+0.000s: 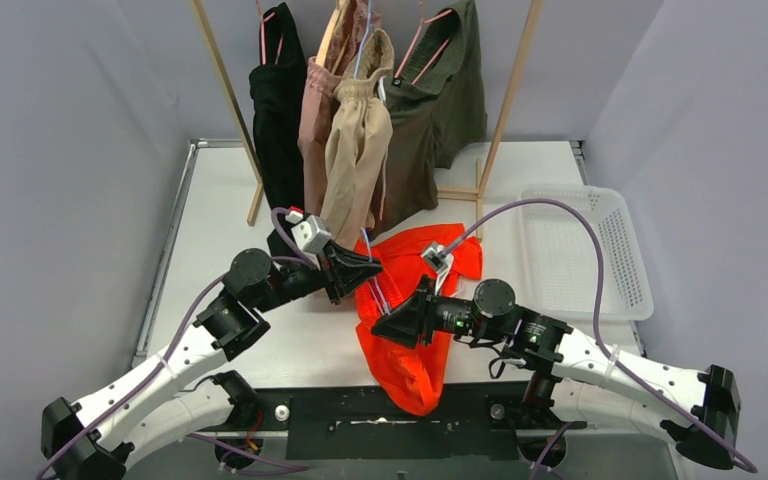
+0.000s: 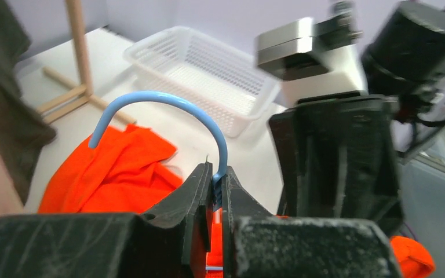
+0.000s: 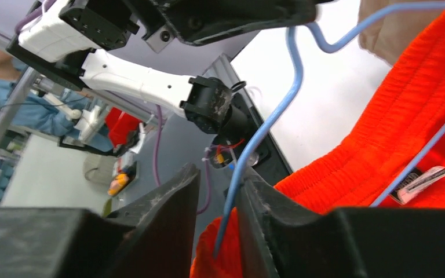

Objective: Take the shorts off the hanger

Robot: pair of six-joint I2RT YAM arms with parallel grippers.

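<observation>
Orange fabric shorts (image 1: pixel 412 352) lie on the white counter (image 1: pixel 218 195), threaded on a thin blue wire hanger (image 2: pixel 150 96). We clench left fingers (image 2: pixel 186 197) on its neck as anchor; right fingers (image 3: pixel 171 202) stand parted around its wire.

Table shorts: we are seeing bright orange shorts (image 1: pixel 410 375), ribbed waistband.
Hanger (image 2: pixel 156 97): we are seeing pale blue.
Hanging: we are seeing beige shorts (image 1: pixel 360 150), dusty pink shorts (image 1: pixel 315 120), dark olive shorts (image 1: pixel 445 100).
Basket (image 1: pixel 575 260): we are seeing white, fine-holed mesh.

Orange shorts (image 1: pixel 410 330) crumpled on table (image 1: pixel 230 200) at near edge, blue wire hanger (image 2: pixel 156 96) across them; pink shorts (image 1: pixel 315 130), beige shorts (image 1: pixel 360 140), olive shorts (image 1: pixel 440 100) hanging at rear.
</observation>
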